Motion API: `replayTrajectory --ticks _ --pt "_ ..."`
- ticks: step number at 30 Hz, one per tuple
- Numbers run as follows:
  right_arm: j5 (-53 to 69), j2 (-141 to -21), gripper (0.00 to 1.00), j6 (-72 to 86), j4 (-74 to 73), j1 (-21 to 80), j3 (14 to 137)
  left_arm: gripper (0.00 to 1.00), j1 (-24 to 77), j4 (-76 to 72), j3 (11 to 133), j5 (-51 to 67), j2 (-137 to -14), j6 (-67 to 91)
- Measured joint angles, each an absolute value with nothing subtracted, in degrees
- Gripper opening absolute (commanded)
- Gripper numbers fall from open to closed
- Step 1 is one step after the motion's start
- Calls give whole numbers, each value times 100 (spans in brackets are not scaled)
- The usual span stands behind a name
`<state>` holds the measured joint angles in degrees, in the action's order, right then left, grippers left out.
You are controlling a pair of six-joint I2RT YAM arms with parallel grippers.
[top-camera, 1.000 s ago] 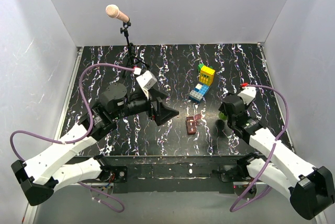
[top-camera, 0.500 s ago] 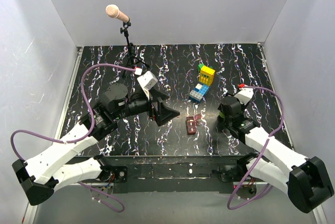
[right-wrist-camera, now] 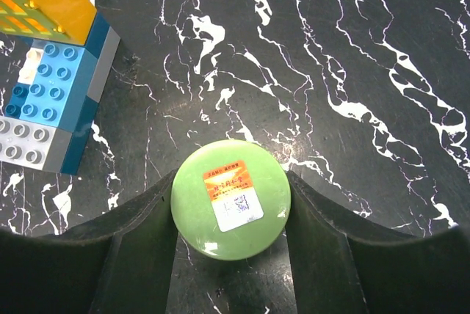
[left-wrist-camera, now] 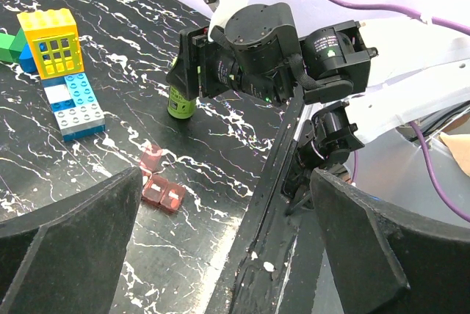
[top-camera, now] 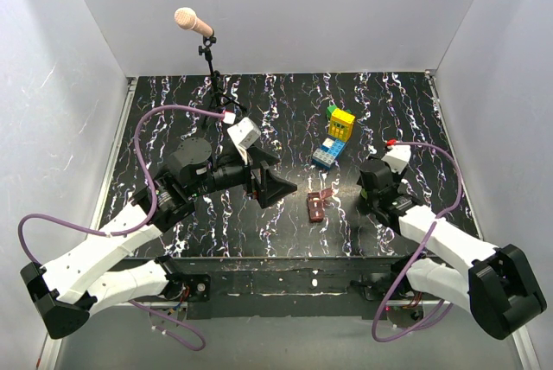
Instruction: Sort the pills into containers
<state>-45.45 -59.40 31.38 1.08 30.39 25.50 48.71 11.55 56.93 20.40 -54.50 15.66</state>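
The right fingers (right-wrist-camera: 139,244) grip the green bottle (right-wrist-camera: 230,199), upright on the bench (top-camera: 285,102), right of centre. The left fingers (left-wrist-camera: 70,244) gape wide. The red-brown box (top-camera: 317,206) lies mid-frame.

Lid of green bottle (right-wrist-camera: 230,198) seen from above, right claw (right-wrist-camera: 230,182) clamped on its sides, toy brick stack (right-wrist-camera: 51,72) upper left

Cut off at upper left of the right wrist view: toy brick stack (right-wrist-camera: 44,79). Visible there only as a cap from above: green bottle (right-wrist-camera: 230,198), sides masked by right fingers (right-wrist-camera: 139,248), those clipped by the lower edge. Too small in the top view: contents of red-brown box (top-camera: 317,206). Blurred, clipped at the left wrist view's bottom corners: left fingers (left-wrist-camera: 66,248).
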Motion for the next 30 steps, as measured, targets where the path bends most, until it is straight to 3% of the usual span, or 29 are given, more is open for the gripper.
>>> replayTrajectory --ticks 4,14,30 --pt "-4504 -6001 82 3328 -231 3039 2720 98 4871 1157 5693 2040 -5450 1562" --pt "-4497 -5924 88 3756 -1070 3039 3234 98 4871 1243 5693 1997 -5450 1566" --pt "-3830 -4799 90 3756 -2038 3039 4060 98 4871 1490 5699 1203 -5841 2073"
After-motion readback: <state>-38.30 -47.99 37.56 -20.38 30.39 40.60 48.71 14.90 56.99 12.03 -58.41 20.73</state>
